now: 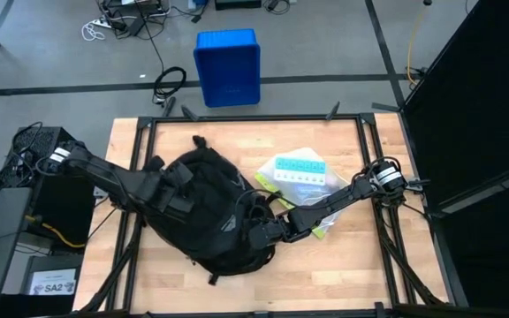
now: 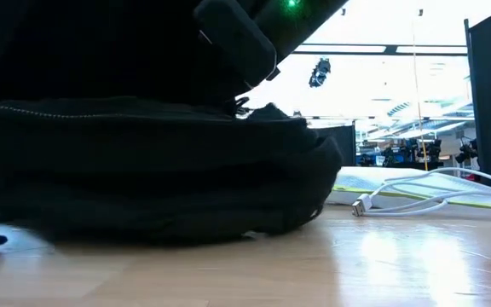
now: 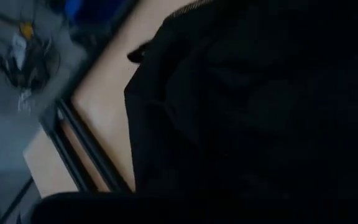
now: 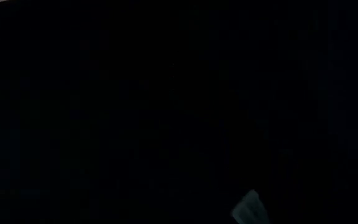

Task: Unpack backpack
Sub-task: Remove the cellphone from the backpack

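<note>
The black backpack [image 1: 206, 216] lies flat on the wooden table [image 1: 343, 265], left of its middle, and fills the left half of the low view [image 2: 143, 170]. My left gripper [image 1: 178, 192] is open just above the backpack's left part. Its wrist view shows black fabric [image 3: 260, 93] and bare table [image 3: 104, 93]. My right gripper [image 1: 269, 232] reaches in from the right at the backpack's right edge. Its wrist view is almost wholly dark. My left gripper is open over the backpack's left part, coming from the table's left and slanting down. The fingers are black against black fabric, so I cannot tell whether they hold or touch it.
A teal and white pill box [image 1: 299, 170] lies on a clear bag with a yellow-green sheet [image 1: 318, 190], right of the backpack. A white cable [image 2: 424, 194] lies beside that bag. A blue crate [image 1: 228, 66] stands on the floor beyond the far edge. Bare wood lies along the near edge.
</note>
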